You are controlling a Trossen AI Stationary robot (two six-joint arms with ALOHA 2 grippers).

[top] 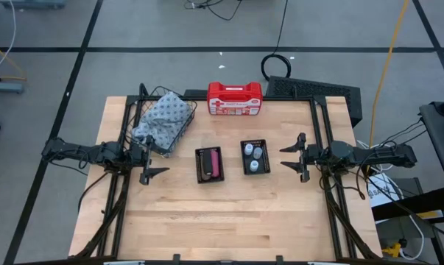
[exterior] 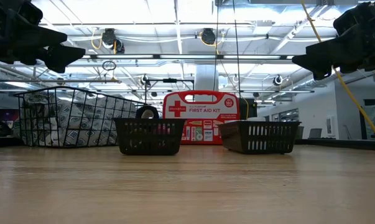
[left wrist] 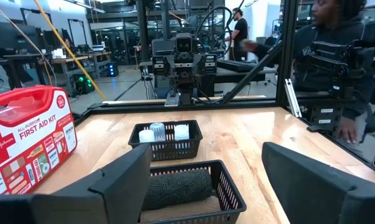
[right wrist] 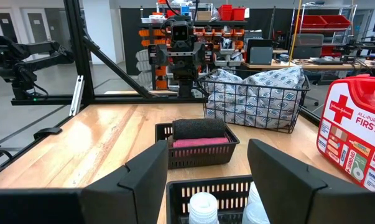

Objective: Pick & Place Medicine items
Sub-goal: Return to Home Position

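Two small black mesh trays stand side by side on the wooden table. The left tray (top: 209, 164) holds rolls of cloth: a black one (right wrist: 199, 129), a pink one (right wrist: 201, 142) and a brownish one (left wrist: 175, 210). The right tray (top: 255, 157) holds three whitish round bottles (left wrist: 165, 131), standing upright. My left gripper (top: 157, 160) hovers open, to the left of the cloth tray, pointing toward it. My right gripper (top: 289, 156) hovers open, to the right of the bottle tray, pointing toward it. Both are well above the table in the low view, left gripper (exterior: 56, 53) and right gripper (exterior: 305, 62).
A red-and-white first aid kit (top: 235, 99) stands upright at the far edge. A black wire basket (top: 163, 121) full of patterned packs sits at the far left. Bare table lies toward the near edge (top: 229, 228). People show beyond the table in the left wrist view (left wrist: 327, 37).
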